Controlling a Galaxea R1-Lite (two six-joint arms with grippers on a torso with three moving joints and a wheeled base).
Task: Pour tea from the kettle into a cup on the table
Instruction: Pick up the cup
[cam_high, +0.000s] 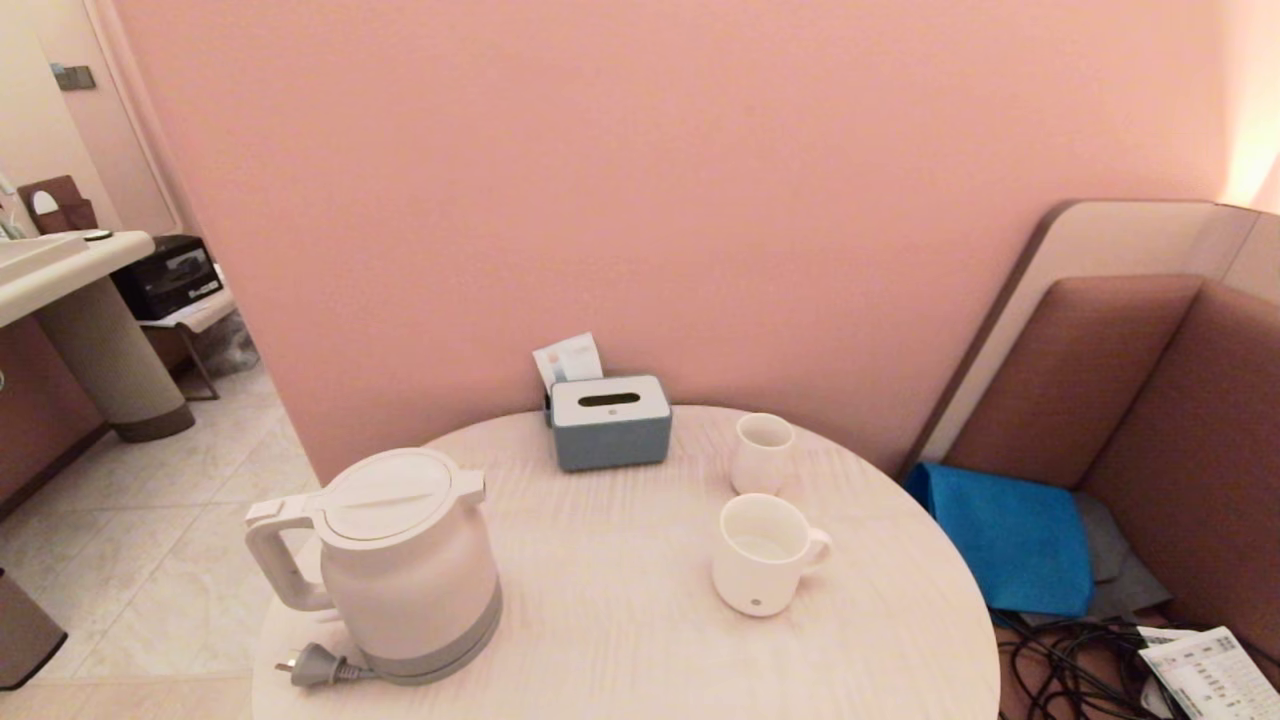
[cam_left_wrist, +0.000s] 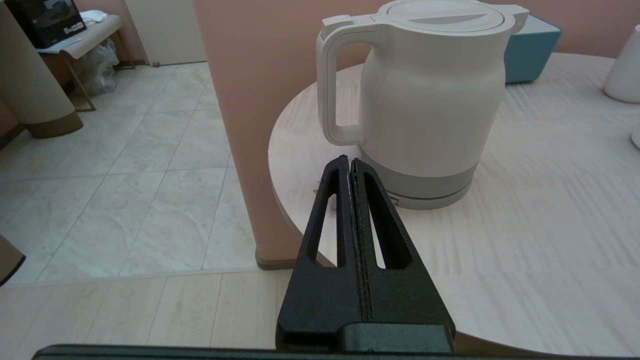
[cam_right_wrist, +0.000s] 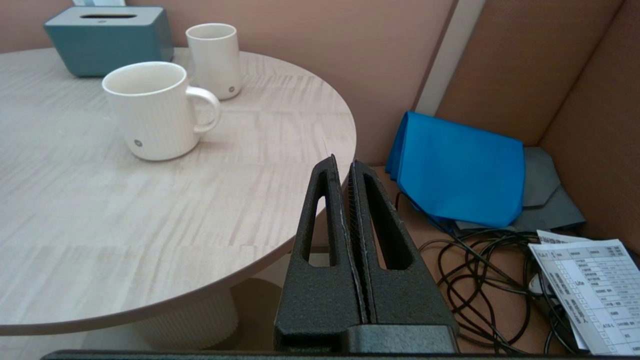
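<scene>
The white kettle (cam_high: 400, 560) stands on its grey base at the front left of the round pale table (cam_high: 620, 640), handle facing left, grey plug (cam_high: 315, 665) lying beside it. The wide white mug (cam_high: 762, 553) with a side handle sits right of centre; clear liquid shows at its bottom. In the left wrist view my left gripper (cam_left_wrist: 348, 162) is shut and empty, just short of the kettle (cam_left_wrist: 425, 95), below its handle. In the right wrist view my right gripper (cam_right_wrist: 342, 165) is shut and empty off the table's right edge, apart from the mug (cam_right_wrist: 150, 110). Neither gripper shows in the head view.
A smaller handleless white cup (cam_high: 763, 452) stands behind the mug. A grey-blue tissue box (cam_high: 610, 420) sits at the table's back by the pink wall. Right of the table, a bench holds a blue cloth (cam_high: 1010, 535), black cables (cam_high: 1070, 665) and a printed sheet (cam_high: 1210, 675).
</scene>
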